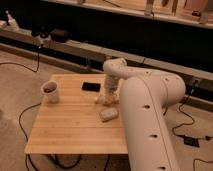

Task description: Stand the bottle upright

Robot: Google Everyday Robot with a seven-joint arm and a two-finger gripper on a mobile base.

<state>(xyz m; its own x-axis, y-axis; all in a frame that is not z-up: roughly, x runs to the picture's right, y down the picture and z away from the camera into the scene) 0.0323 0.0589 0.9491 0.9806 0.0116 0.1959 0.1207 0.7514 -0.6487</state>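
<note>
Claw (105, 98) down at worktop (70, 131), astride bottle (109, 114) lying on its side; claw's grip impossible to tell.

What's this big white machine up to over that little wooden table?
It is a robot with one arm bent down over the table. Its gripper hangs low near the table's middle, right over a small whitish bottle that lies on its side, not yet upright. Whether the two touch is unclear. A white mug stands at the left, and a dark flat object lies near the gripper.
</note>
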